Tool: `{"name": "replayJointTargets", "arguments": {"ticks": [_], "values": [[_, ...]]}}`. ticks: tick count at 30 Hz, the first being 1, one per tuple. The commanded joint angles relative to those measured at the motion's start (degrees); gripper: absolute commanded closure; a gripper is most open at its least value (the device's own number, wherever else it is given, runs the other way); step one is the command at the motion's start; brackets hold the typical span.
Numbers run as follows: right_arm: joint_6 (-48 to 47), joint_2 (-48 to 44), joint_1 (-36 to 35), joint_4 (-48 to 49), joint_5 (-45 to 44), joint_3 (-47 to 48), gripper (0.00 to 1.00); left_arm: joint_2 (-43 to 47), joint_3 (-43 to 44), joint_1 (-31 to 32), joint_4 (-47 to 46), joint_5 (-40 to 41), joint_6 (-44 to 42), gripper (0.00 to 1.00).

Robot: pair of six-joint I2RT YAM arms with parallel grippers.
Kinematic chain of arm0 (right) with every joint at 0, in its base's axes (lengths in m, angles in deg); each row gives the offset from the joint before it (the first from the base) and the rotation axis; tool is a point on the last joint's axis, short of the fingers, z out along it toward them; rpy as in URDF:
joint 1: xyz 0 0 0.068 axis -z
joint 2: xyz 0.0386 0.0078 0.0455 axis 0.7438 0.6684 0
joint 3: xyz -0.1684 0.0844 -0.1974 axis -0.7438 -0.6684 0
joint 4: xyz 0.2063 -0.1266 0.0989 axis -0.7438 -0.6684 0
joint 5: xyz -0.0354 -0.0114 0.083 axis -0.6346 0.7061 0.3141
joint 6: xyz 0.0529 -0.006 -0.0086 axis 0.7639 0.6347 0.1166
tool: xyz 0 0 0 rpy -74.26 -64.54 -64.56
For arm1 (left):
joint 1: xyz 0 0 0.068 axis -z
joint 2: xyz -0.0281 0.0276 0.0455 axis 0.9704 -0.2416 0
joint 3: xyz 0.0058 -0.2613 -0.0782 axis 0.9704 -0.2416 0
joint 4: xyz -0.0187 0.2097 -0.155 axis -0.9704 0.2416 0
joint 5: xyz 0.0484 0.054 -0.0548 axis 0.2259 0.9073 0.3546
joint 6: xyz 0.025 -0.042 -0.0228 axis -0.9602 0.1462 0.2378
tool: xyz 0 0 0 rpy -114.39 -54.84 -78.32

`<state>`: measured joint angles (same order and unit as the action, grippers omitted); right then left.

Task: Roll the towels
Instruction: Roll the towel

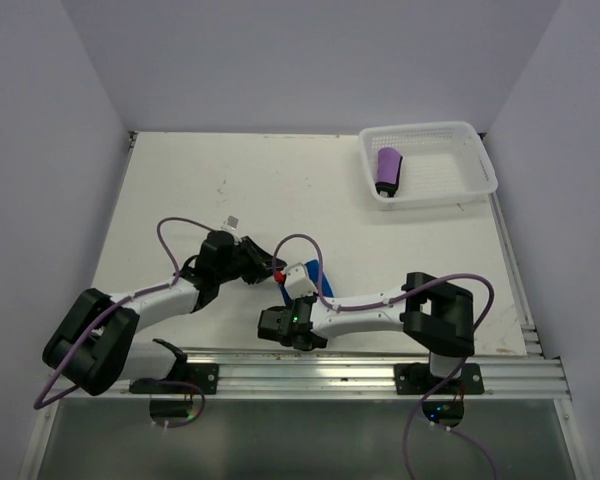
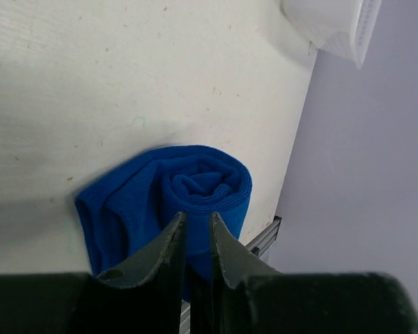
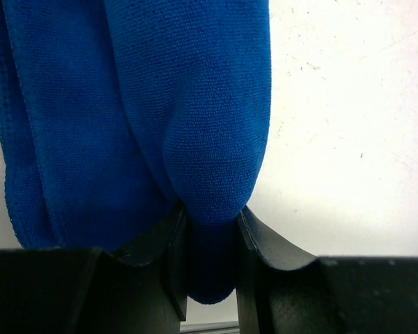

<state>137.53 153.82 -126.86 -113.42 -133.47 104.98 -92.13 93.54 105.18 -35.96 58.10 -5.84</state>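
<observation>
The blue towel (image 2: 174,191) lies rolled up on the white table near its front edge; from above only a strip of it (image 1: 325,285) shows between the two wrists. My left gripper (image 2: 195,219) is nearly shut but empty, close to one end of the roll. My right gripper (image 3: 212,223) is shut on a fold at the other end of the blue towel (image 3: 160,104). In the top view the left gripper (image 1: 265,272) and the right gripper (image 1: 298,295) sit close together over it. The purple towel (image 1: 388,170) lies rolled in the white mesh basket (image 1: 450,135).
The basket stands at the table's far right corner. An aluminium rail (image 1: 360,365) runs along the near edge just behind the arms' bases. Purple cables loop over both arms. Walls close in the table on the left, back and right.
</observation>
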Motion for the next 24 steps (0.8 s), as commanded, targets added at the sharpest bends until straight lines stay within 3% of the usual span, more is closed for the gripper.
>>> {"name": "replayJointTargets", "arguments": {"ticks": [1, 11, 24], "values": [[1.0, -3.6, -0.4, 4.1, -1.3, -1.1, 0.80, 0.5, 2.3, -0.8, -4.7, -2.5, 2.3, 0.78], [-0.7, -6.3, -0.5, 7.1, -2.5, -2.4, 0.80, -4.5, 7.7, -0.7, -7.6, -5.9, 5.9, 0.78], [-0.4, -5.7, -0.4, 9.3, -1.2, -2.2, 0.79, -13.7, 4.5, 5.2, -18.4, -5.2, 9.7, 0.80]]}}
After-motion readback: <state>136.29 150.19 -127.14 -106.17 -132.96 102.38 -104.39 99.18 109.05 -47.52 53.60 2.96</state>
